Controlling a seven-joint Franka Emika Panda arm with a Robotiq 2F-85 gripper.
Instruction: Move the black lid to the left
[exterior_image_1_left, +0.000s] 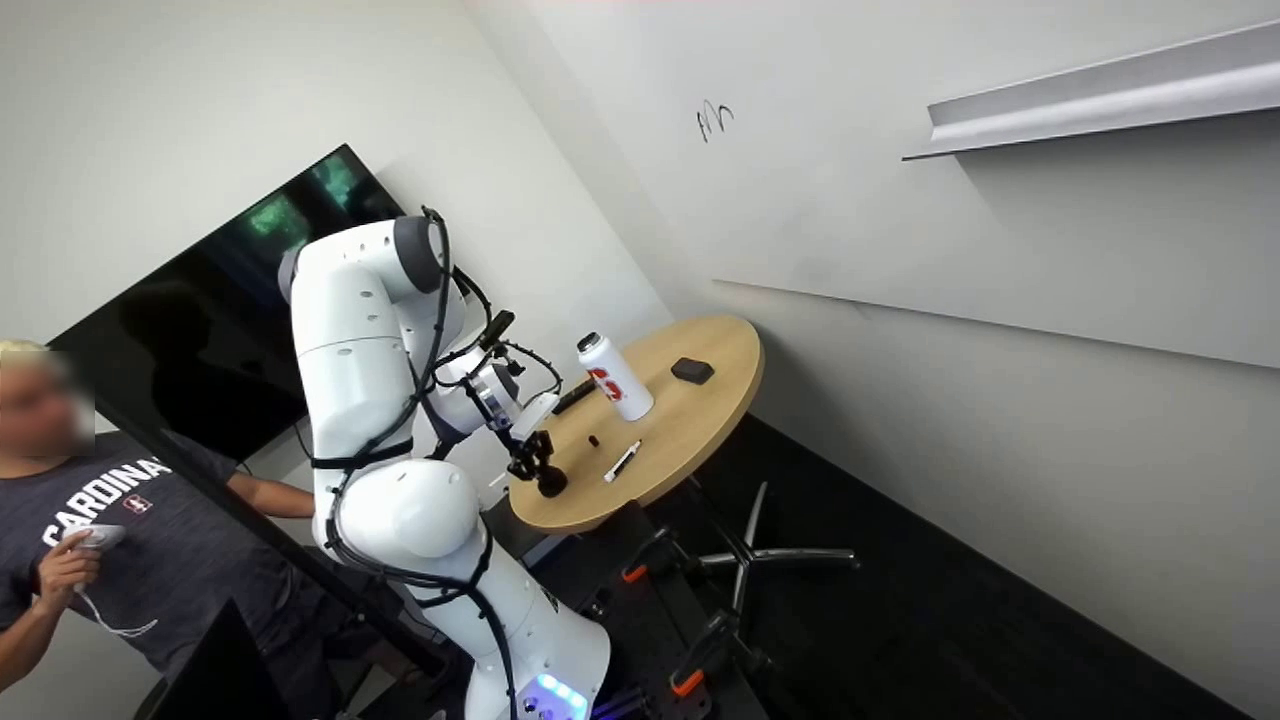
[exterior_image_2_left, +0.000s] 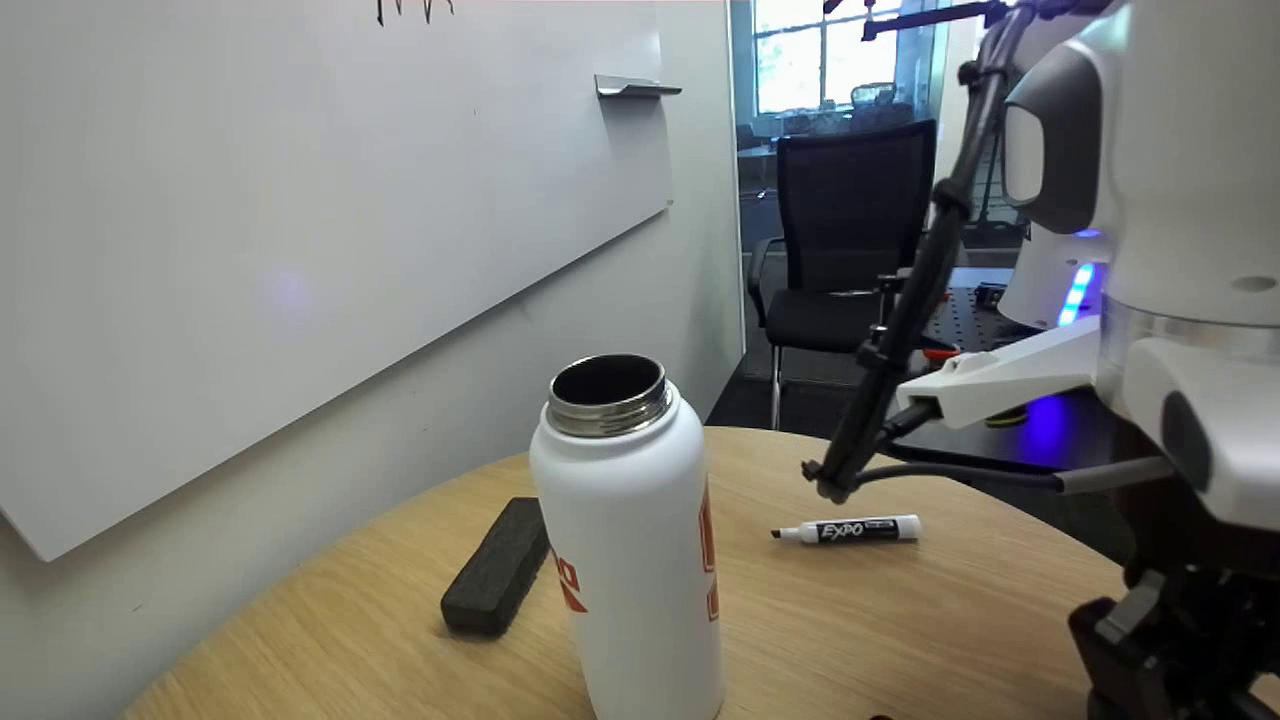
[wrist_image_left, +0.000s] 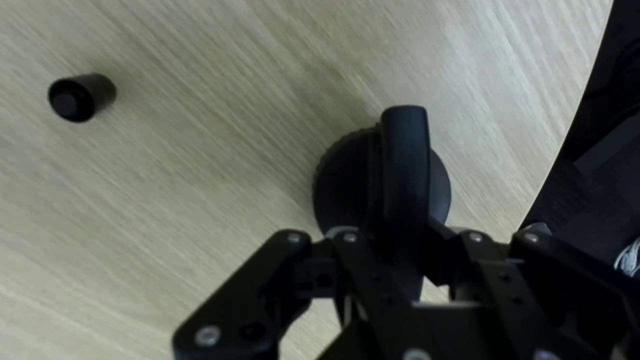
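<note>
The black lid (wrist_image_left: 345, 185) is a low round piece with an upright loop handle (wrist_image_left: 406, 150). In the wrist view it is under my gripper (wrist_image_left: 400, 245), whose two fingers press on both sides of the handle. The gripper is shut on the lid. In an exterior view the gripper (exterior_image_1_left: 538, 462) points down, with the lid (exterior_image_1_left: 551, 483) at its tips near the tabletop's edge. I cannot tell whether the lid touches the table. In an exterior view the gripper (exterior_image_2_left: 1150, 640) shows only partly at the lower right, and the lid is out of view there.
A white open bottle (exterior_image_1_left: 617, 380) stands on the round wooden table (exterior_image_1_left: 700, 435), also in an exterior view (exterior_image_2_left: 630, 540). A black eraser (exterior_image_2_left: 497, 570) and a white marker (exterior_image_2_left: 848, 530) lie on it. A small black cap (wrist_image_left: 82, 97) lies left of the lid.
</note>
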